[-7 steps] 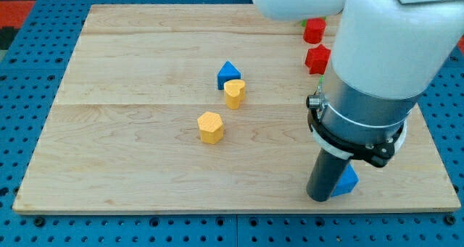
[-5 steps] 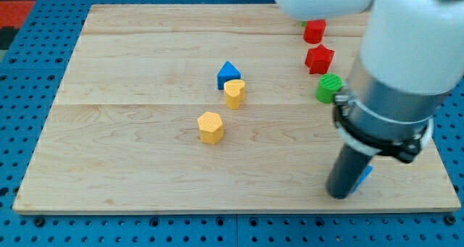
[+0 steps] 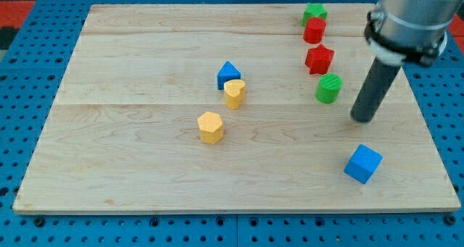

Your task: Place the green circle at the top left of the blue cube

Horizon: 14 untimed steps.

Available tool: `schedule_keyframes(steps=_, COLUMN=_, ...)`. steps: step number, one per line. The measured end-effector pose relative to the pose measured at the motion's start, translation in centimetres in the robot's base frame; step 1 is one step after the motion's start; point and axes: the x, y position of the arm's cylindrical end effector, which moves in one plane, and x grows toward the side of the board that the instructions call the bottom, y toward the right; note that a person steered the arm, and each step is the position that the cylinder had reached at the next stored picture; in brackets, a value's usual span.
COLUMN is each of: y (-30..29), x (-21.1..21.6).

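The green circle (image 3: pixel 328 88) sits on the wooden board at the view's right, just below a red star-shaped block (image 3: pixel 319 59). The blue cube (image 3: pixel 362 164) lies near the board's bottom right corner, well below and slightly right of the green circle. My tip (image 3: pixel 362 119) stands on the board right of and a little below the green circle, apart from it, and above the blue cube.
A red block (image 3: pixel 313 30) and a green block (image 3: pixel 314 14) sit above the red star near the board's top edge. A blue triangular block (image 3: pixel 228 73), a yellow heart-shaped block (image 3: pixel 234 93) and a yellow hexagonal block (image 3: pixel 210 127) cluster at mid board.
The arm has swung from the bottom right, by the blue cube, up and to the right. The green circle, the blue cube and the top green block are now uncovered.
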Motion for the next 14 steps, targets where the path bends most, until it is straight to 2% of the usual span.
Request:
schedule_keyframes(steps=1, y=-0.2, x=-5.3)
schedule_keyframes(steps=2, y=-5.0, x=-7.2)
schedule_keyframes(steps=3, y=-7.1, x=-6.9)
schedule_keyframes(steps=4, y=-2.0, x=-4.8)
schedule_keyframes(steps=5, y=-1.9, x=-2.6)
schedule_keyframes(steps=6, y=-3.2, x=-4.9)
schedule_keyframes(steps=7, y=-4.1, x=-4.9)
schedule_keyframes(steps=8, y=-4.1, x=-2.5)
schedule_keyframes(steps=9, y=-5.4, x=-2.3)
schedule_keyframes(steps=11, y=-5.2, x=2.4)
schedule_keyframes(steps=12, y=-3.4, x=1.4)
schedule_keyframes(steps=14, y=-1.6, x=-9.5)
